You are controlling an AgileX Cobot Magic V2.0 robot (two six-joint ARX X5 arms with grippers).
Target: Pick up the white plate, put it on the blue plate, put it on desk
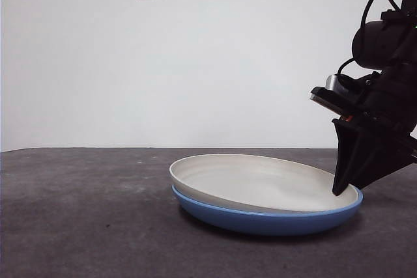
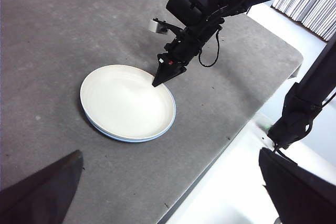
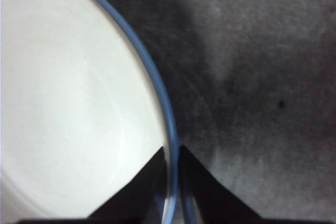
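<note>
- Front view: the white plate [image 1: 260, 183] sits nested on the blue plate [image 1: 267, 218], tilted, its left edge lifted clear of the blue rim and its right edge sunk into it. Both rest on the desk [image 1: 78, 213]. The right gripper [image 1: 340, 190] comes in from the upper right, its black tip down on the stack's right edge. From here I cannot make out which rim it pinches, nor the gap between the jaws.
- Left wrist view: the stack lies mid-desk with the white plate [image 2: 126, 103] covering nearly all of the blue plate [image 2: 152, 136], which shows only as a thin crescent. The right gripper [image 2: 160, 80] touches the far rim of the stack; the plates stretch away from it toward this camera. The left gripper [image 2: 173, 192] hangs well apart from the plates, jaws spread wide and holding nothing, so the right arm is by far the nearer.
- Right wrist view: the right gripper [image 3: 170, 156] has its jaws drawn narrow, straddling a rim, one jaw over the white plate [image 3: 68, 103] and the other outside over the desk [image 3: 252, 77]. The blue plate [image 3: 160, 90] rim runs straight into the slit between them. The white edge looks to lie there too, but blur hides whether one rim or both are gripped.
- Judgement: lifting the white plate alone depends on the pinch missing the blue rim.
</note>
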